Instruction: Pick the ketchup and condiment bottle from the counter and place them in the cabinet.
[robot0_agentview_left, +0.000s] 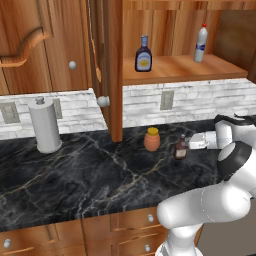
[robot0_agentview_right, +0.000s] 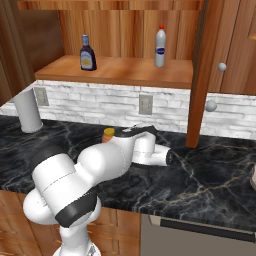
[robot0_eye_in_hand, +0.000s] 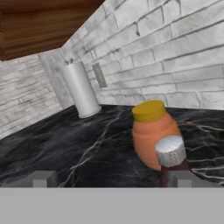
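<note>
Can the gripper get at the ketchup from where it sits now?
Probably yes. The gripper is open, level with the ketchup and right beside it; the bottle sits against one fingertip, not centred. The orange jar stands behind, not between.

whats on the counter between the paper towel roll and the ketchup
The squat orange jar stands between the paper towel roll and the ketchup, close beside the ketchup; the rest is bare counter. The left base view shows it.
</note>
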